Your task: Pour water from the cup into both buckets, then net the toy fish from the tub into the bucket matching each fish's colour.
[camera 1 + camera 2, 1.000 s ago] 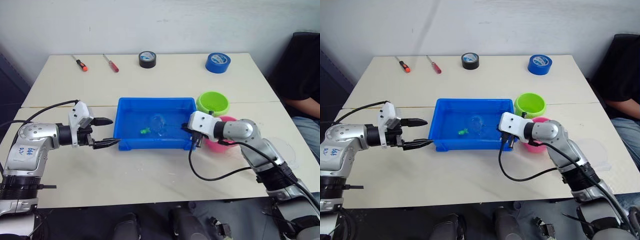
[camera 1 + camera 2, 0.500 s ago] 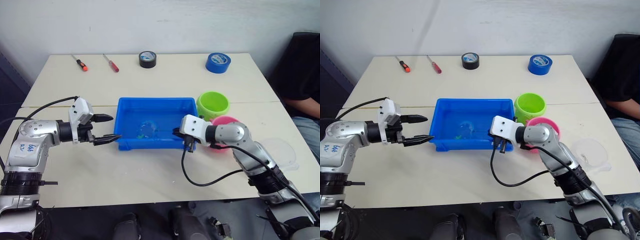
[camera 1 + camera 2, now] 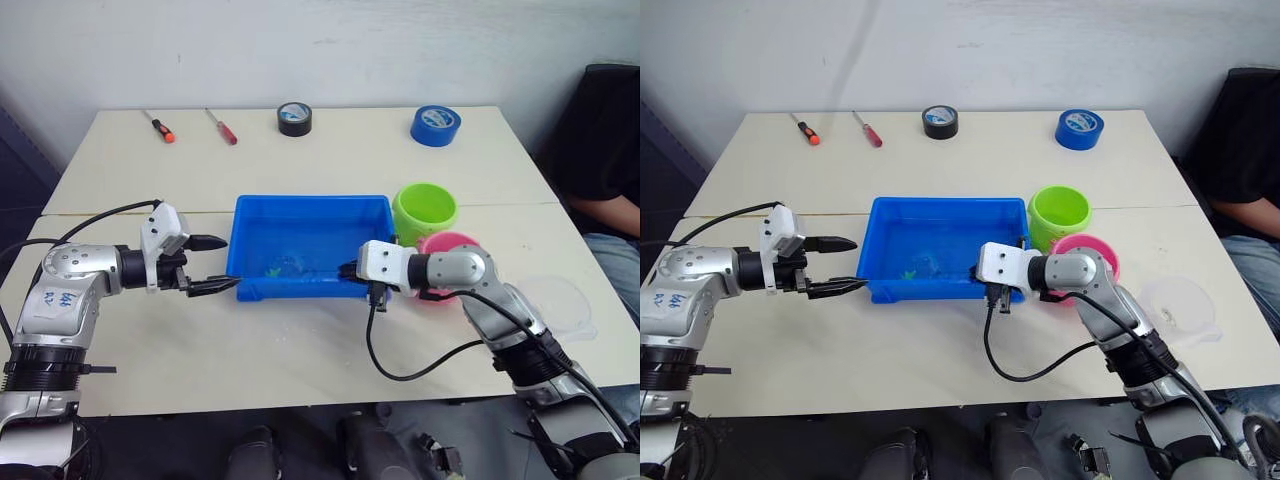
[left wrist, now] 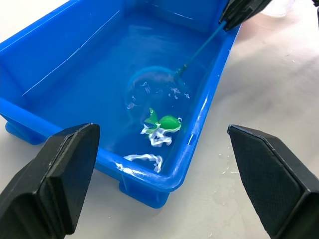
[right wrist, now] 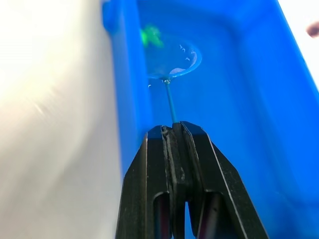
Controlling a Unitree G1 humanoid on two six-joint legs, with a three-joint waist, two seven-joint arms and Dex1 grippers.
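Right gripper [image 5: 172, 132], fingers clamped on the net [image 5: 173, 59] handle, dips it by the green fish [image 4: 166, 122] to scoop; left gripper [image 3: 212, 265] (fingers apart) hovers by the tub [image 3: 310, 205].

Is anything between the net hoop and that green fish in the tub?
Nothing visible. The net hoop sits in the tub with the green fish right at its rim. The right gripper is shut on the net's handle.

Bright, even light; glints on the water [image 4: 149, 142]; right wrist view's near table [image 5: 55, 124] blurred.
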